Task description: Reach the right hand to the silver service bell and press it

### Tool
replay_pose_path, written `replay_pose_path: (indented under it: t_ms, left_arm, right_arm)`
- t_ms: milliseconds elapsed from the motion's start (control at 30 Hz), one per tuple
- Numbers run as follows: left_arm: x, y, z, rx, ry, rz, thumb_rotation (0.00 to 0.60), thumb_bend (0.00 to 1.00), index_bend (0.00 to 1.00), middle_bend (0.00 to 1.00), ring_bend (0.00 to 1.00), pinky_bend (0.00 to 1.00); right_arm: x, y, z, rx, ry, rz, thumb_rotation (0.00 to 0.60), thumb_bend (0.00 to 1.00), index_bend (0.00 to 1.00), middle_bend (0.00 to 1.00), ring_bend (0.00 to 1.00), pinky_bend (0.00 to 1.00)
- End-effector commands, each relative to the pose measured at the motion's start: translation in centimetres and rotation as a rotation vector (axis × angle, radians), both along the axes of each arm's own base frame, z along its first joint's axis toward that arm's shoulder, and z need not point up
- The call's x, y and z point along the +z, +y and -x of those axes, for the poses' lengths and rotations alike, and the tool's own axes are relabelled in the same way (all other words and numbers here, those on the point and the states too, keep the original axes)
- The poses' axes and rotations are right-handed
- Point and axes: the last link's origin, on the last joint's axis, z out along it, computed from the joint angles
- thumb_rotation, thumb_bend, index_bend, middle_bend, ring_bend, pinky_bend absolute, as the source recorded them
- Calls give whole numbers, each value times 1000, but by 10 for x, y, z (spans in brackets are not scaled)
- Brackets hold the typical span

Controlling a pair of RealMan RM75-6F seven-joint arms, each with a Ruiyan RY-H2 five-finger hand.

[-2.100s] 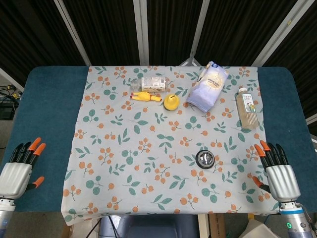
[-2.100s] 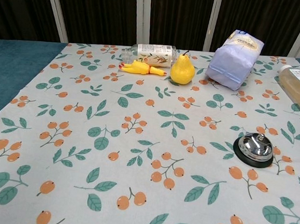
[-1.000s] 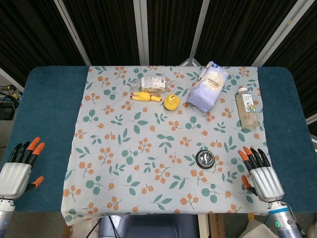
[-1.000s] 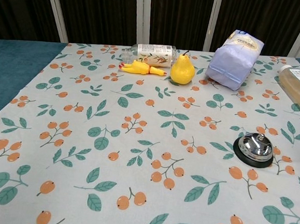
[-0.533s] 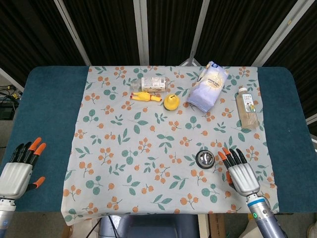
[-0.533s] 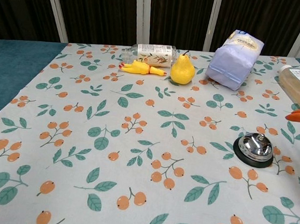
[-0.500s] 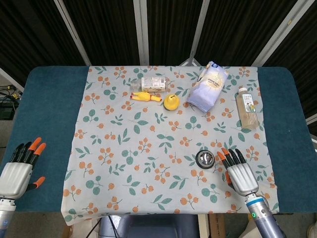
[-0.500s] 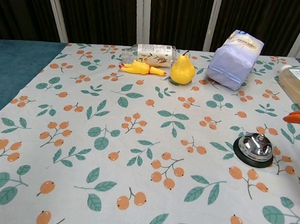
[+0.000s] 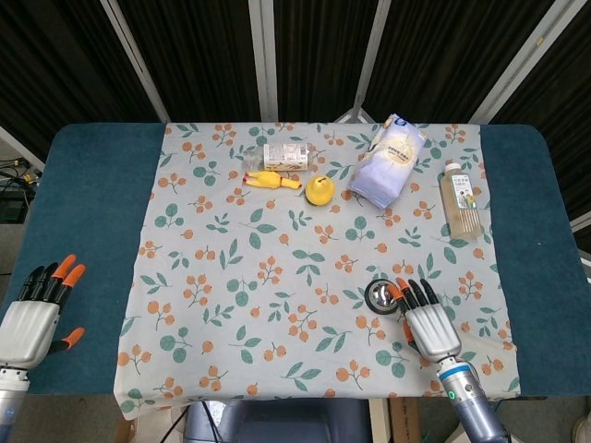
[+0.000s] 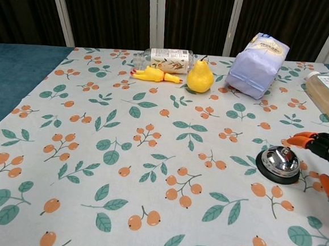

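The silver service bell [image 9: 381, 295] [image 10: 279, 160] sits on its black base on the floral tablecloth, right of centre near the front. My right hand [image 9: 425, 323] [image 10: 328, 156] hovers just right of the bell with fingers spread and empty; its orange fingertips [image 9: 403, 287] reach the bell's right rim in the head view and sit above it in the chest view. My left hand [image 9: 33, 318] is held open above the table's front left corner, far from the bell.
Along the back lie a clear bottle [image 9: 286, 155], a yellow rubber chicken [image 9: 271, 181], a yellow pear [image 9: 319, 191] and a pale blue bag [image 9: 389, 161]. A juice bottle [image 9: 460, 200] lies at the right. Blue table [image 9: 88, 203] shows either side of the cloth.
My right hand has moved leftward from the table's right edge until its fingertips are at the bell. The left hand and the bell have not moved.
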Motion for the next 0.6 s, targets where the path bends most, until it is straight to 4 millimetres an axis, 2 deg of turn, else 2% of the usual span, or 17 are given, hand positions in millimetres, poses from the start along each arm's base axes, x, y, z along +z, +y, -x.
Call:
replay_pose_path:
  t_ms: [33, 333, 600]
  left_arm:
    - [0, 0, 0, 1, 0, 0, 600, 49, 0, 0, 0, 0]
    - [-1, 0, 0, 11, -8, 8, 600, 49, 0, 0, 0, 0]
    - [-1, 0, 0, 12, -9, 8, 600, 49, 0, 0, 0, 0]
  right_arm:
    - [-1, -1, -2, 3, -1, 2, 600, 759, 0, 0, 0, 0]
    - [-6, -2, 2, -10, 18, -13, 600, 759, 0, 0, 0, 0]
    - [-15, 6, 9, -12, 68, -57, 600, 760, 0, 0, 0, 0]
